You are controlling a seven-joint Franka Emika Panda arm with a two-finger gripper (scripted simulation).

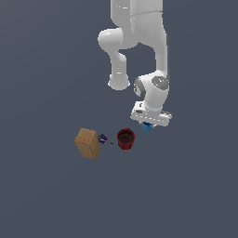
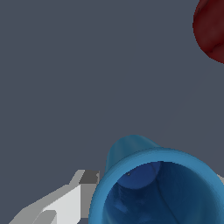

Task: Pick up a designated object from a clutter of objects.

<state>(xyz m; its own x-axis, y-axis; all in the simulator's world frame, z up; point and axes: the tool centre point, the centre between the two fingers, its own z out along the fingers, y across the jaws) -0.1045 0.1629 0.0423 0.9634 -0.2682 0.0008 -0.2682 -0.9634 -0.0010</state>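
The bright blue ribbed cup (image 2: 131,153) fills the near part of the wrist view, its open mouth toward the camera. My gripper (image 2: 155,178) stands around it: one light grey finger (image 2: 70,201) lies against its rim and a sliver of the other shows on the opposite side. In the exterior view only a small part of the blue cup (image 1: 147,126) shows under my gripper (image 1: 148,124). I cannot tell whether the cup rests on the floor. The dark red cup (image 1: 125,138) stands just to the exterior view's left of it and also shows in the wrist view (image 2: 212,28).
A tiny dark purple-blue object (image 1: 102,137) lies between the red cup and a tan box (image 1: 88,143), which stands furthest to the exterior view's left. The floor (image 1: 186,186) is plain dark grey.
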